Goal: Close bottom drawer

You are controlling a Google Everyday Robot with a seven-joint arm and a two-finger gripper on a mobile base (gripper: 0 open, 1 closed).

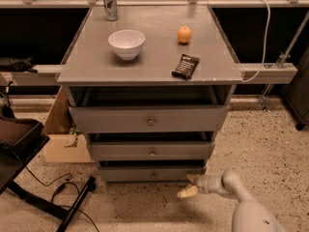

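Note:
The bottom drawer (145, 173) is the lowest and slimmest of three grey drawers, with a small round knob (153, 175). It stands pulled out a little, with a dark gap above its front. My gripper (189, 185) is low at the drawer's right front corner, close to or touching the front panel. Its pale fingers (186, 192) stand wide apart, holding nothing.
The mid drawer (150, 151) and the tall top drawer (148, 120) also stand part open. On the cabinet top lie a white bowl (126, 43), an orange (184, 34), a dark snack bar (185, 66) and a can (110, 2). A black chair base (29, 178) and a cardboard box (60, 139) stand left.

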